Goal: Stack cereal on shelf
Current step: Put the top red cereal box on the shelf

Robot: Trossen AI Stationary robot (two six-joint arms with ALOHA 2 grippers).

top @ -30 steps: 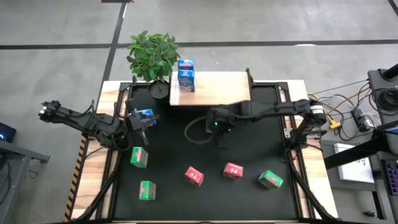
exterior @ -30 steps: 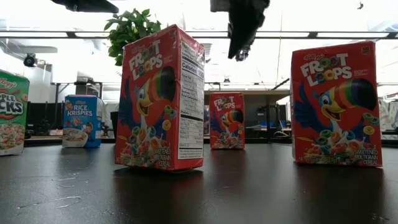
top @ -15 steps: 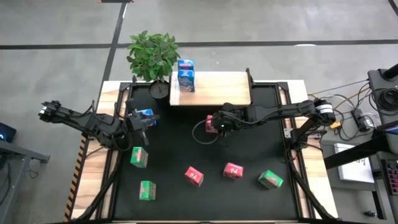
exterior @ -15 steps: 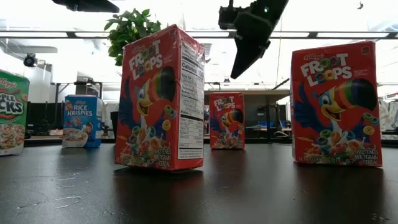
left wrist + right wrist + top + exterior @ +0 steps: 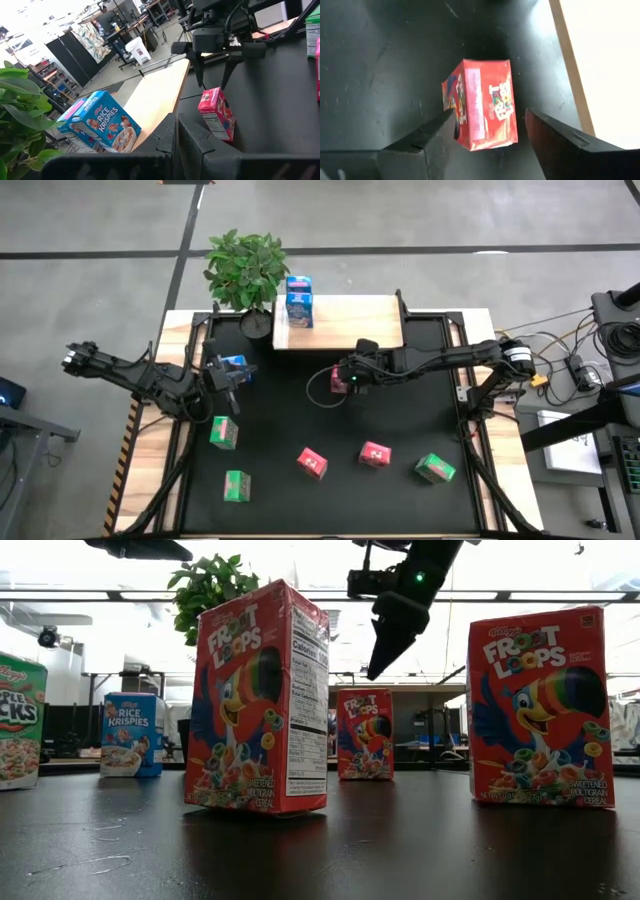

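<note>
Right gripper (image 5: pixel 340 378) hangs above the red carton (image 5: pixel 339 375) standing on the black mat (image 5: pixel 400 420), just in front of the shelf (image 5: pixel 345 320). Fingers spread wide, nothing between them. In the right wrist view the carton (image 5: pixel 480 102) sits in the gap between the two fingers (image 5: pixel 427 137), its top face toward the camera and its long side running roughly along the line of the fingers; clear mat shows on both sides of it, so no contact. Left wrist view agrees: the open fingers straddle the air directly over the carton (image 5: pixel 216 111), tips above its top edge.

Left gripper (image 5: pixel 222 375) waits at the mat's left edge, near a blue carton (image 5: pixel 236 365). Its fingers are pressed together; whether they grip that blue carton or only sit beside it is hard to tell from overhead.

Two blue cartons (image 5: pixel 298 302) stand one behind the other at the shelf's left end, beside the potted plant (image 5: pixel 246 268). Two more red cartons (image 5: pixel 313 462) and three green ones (image 5: pixel 223 432) stand nearer the mat's front edge.

Judgement: right arm is much the nearer to this carton. The carton lies straight below its fingers, so the coming move is likely a descent, closing across the narrow faces. The shelf lies just beyond.
</note>
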